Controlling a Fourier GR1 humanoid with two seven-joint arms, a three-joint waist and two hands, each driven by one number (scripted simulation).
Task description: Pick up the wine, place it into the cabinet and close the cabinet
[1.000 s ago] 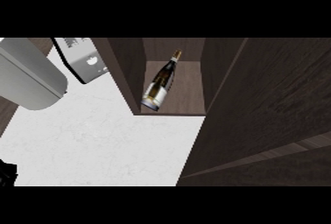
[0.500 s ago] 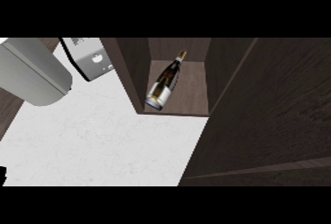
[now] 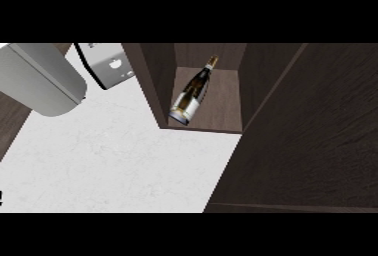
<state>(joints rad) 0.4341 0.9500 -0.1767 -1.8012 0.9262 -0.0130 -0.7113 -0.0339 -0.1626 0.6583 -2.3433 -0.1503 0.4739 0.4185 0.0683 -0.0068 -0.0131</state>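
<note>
Inside the cabinet (image 3: 214, 120), on its brown shelf floor, I see one wine bottle (image 3: 189, 95) lying on its side, base toward the near edge of the shelf and neck pointing to the far back wall. Its glass is dark, with a pale label band wrapped round the lower body and a gold-coloured capsule at the neck tip. It lies closer to the compartment's left wall than to its right wall, and I cannot tell whether it touches the left wall. One cabinet is in view, made of dark brown wood with a visible grain; its left side panel stands upright beside the bottle. One large cabinet door (image 3: 310, 140), of the same dark wood, fills the right side of the view and stands open, leaving the compartment exposed. One counter (image 3: 118, 165) with a white, faintly mottled stone-like top runs from the near left up to the cabinet front. One grey rounded object stands at the far left; it is smooth and cylindrical. One pale box-shaped appliance (image 3: 111, 67) sits far left, just beside the cabinet. Neither hand shows, so I cannot tell how the fingers of either are set.
</note>
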